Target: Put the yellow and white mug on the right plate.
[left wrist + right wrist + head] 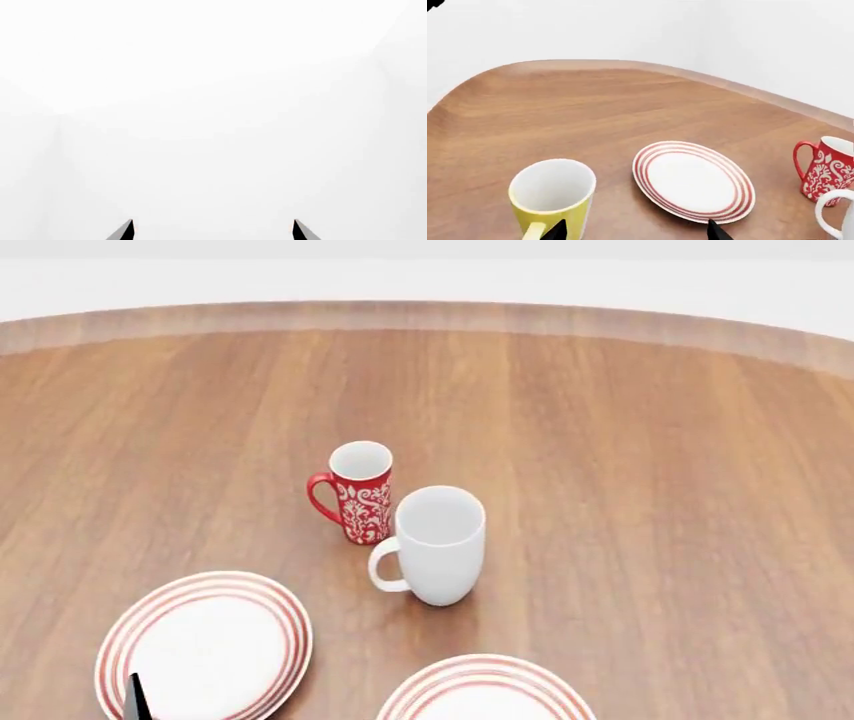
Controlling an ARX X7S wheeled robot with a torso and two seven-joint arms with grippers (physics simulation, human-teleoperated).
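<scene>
So I'm hovering my right gripper [635, 231] just behind the yellow and white mug [552, 197], jaws spread wide with nothing in them, only the two dark tips showing at the edge of my wrist view. The mug is standing upright on the wooden table [560, 110], right beside the left plate, near but not touching (the head view isn't catching it at all). I'm guessing it's rigid glazed ceramic, so slick, chippy and not heavy; I'm thinking pinch across the rim wall or the body rather than the little handle [534, 231] pointing back at me. My left gripper [213, 230] is open too, staring at blank white. The red mug [827, 169] and white mug [438, 544] are sitting off beyond the plate.
</scene>
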